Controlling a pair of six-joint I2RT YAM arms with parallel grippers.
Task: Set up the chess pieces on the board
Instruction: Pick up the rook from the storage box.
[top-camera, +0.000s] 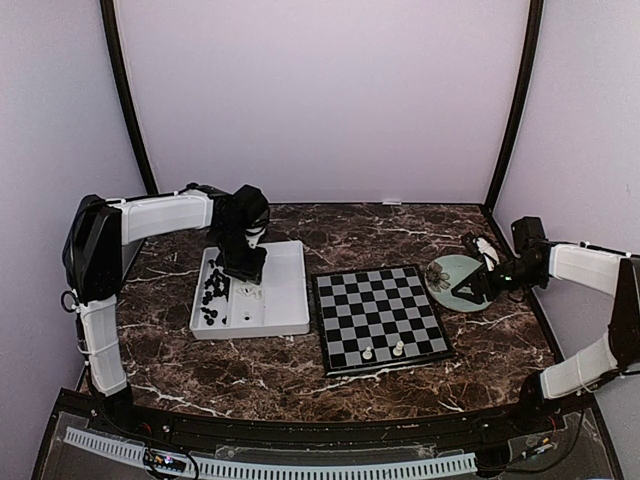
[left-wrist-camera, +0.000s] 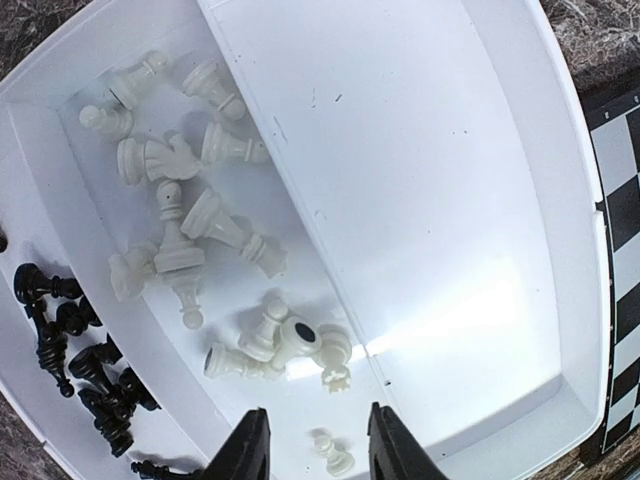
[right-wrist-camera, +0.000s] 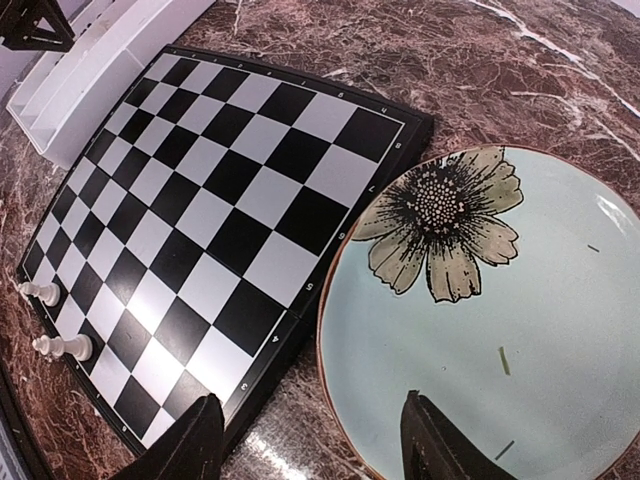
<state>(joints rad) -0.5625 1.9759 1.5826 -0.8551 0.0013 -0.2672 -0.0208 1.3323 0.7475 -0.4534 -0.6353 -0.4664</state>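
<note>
1. Nearest the arm bases, on the brown marbled desk, the black-and-silver checked board holds only two white chess pieces on its near row; setup seems barely begun.
2. Rightward, the right claw hangs released, empty, over the pale green flowered plate.
3. Farther left, the left claw gapes, unloaded, above toppled white pieces in the white plastic tray; next, it should drop around one and pinch.
4. Board rim marks: partly readable.
</note>
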